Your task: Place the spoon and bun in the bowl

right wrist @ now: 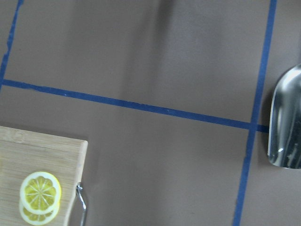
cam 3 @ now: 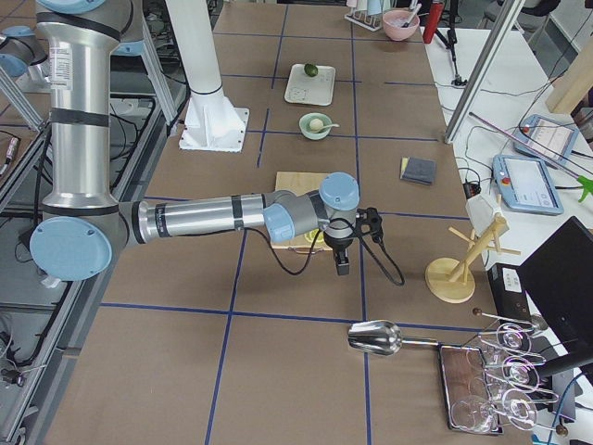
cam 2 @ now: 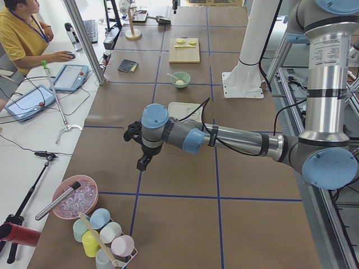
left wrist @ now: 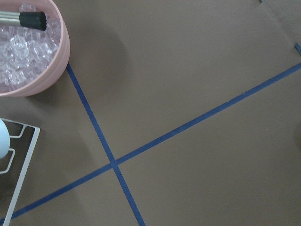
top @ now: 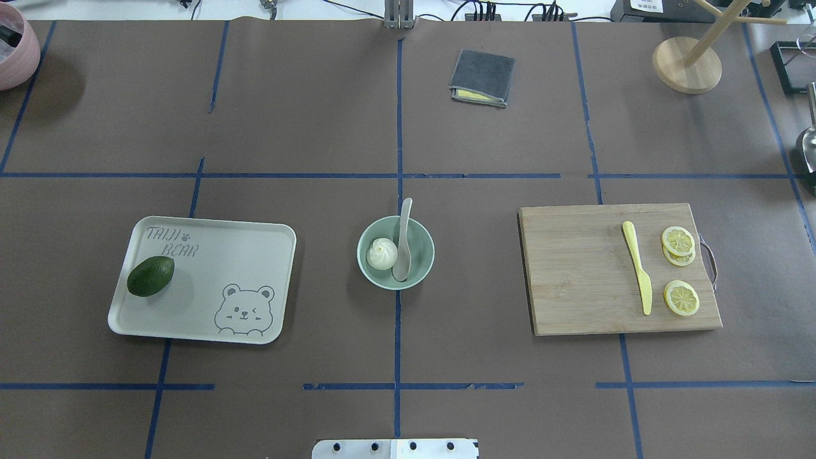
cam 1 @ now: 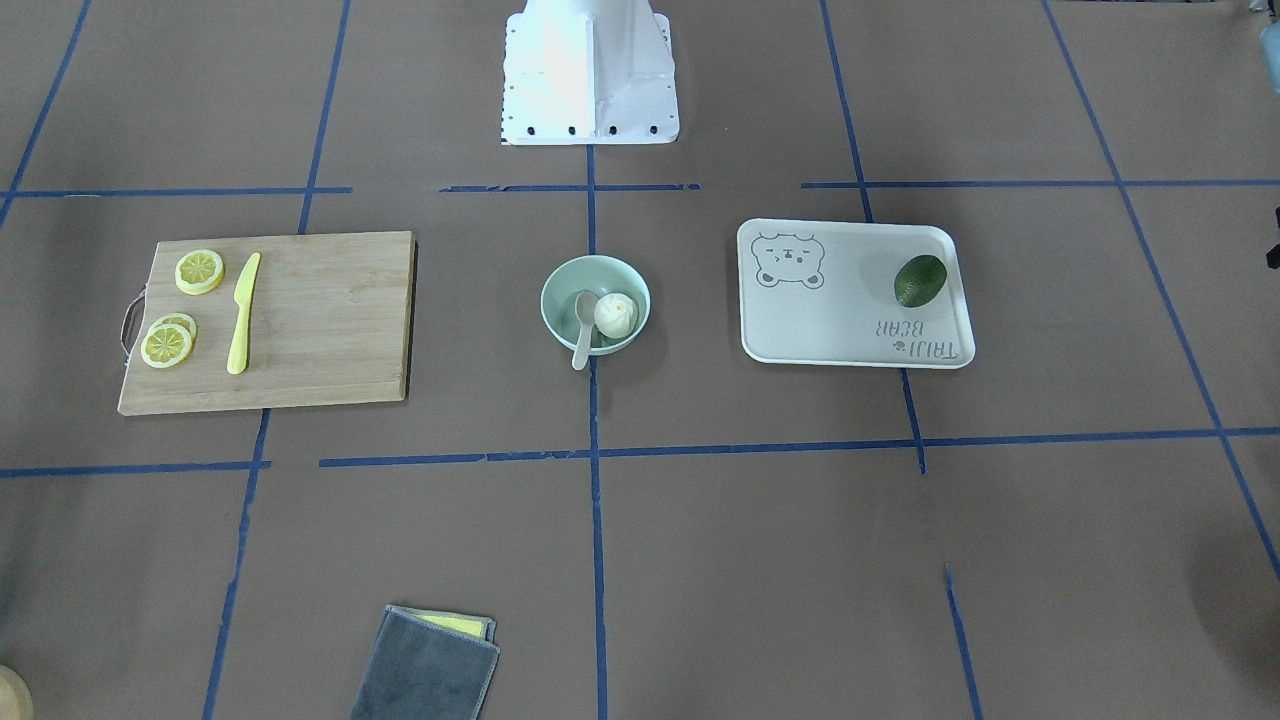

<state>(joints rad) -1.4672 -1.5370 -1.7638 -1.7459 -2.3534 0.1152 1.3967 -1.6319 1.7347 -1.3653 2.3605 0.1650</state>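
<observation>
The mint-green bowl (top: 426, 237) stands at the table's middle, also in the front-facing view (cam 1: 560, 283). The white bun (top: 381, 253) lies inside it, also (cam 1: 615, 314). The pale spoon (top: 404, 245) rests with its scoop in the bowl beside the bun, its handle leaning over the far rim, also (cam 1: 582, 338). My left gripper (cam 2: 140, 166) hangs over the table's left part. My right gripper (cam 3: 343, 270) hangs beyond the cutting board at the right end. Both show only in the side views, and both are open.
A white tray (top: 210, 319) holding an avocado (top: 150, 276) lies left of the bowl. A wooden cutting board (top: 574, 280) with a yellow knife (top: 638, 268) and lemon slices (top: 678, 245) lies right. A grey cloth (top: 482, 78) lies at the far side. A pink ice bowl (left wrist: 33, 52) and metal scoop (right wrist: 287, 122) sit at the ends.
</observation>
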